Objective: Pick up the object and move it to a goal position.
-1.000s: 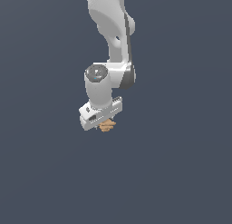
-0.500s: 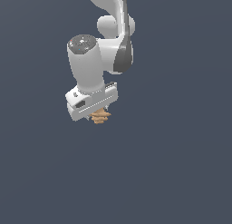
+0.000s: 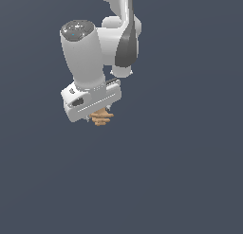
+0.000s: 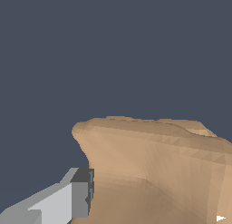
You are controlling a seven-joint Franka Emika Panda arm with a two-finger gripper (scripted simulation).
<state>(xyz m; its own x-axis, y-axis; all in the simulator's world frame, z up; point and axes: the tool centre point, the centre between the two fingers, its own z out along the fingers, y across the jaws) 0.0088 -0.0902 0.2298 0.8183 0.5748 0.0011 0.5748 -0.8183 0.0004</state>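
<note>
The object (image 3: 101, 118), a small tan-orange lump with folded lobes, hangs directly under the white gripper (image 3: 98, 115) head, touching its underside and set against the plain dark grey backdrop. In the wrist view the object (image 4: 158, 168) fills much of the picture, its ridged tan side pressed against one grey finger (image 4: 80, 196) whose dark pad meets it. The jaws stand wide, closed on the object. Above the head, the white arm (image 3: 85, 53) rises with a dark grey joint cover towards the exterior view's right
</note>
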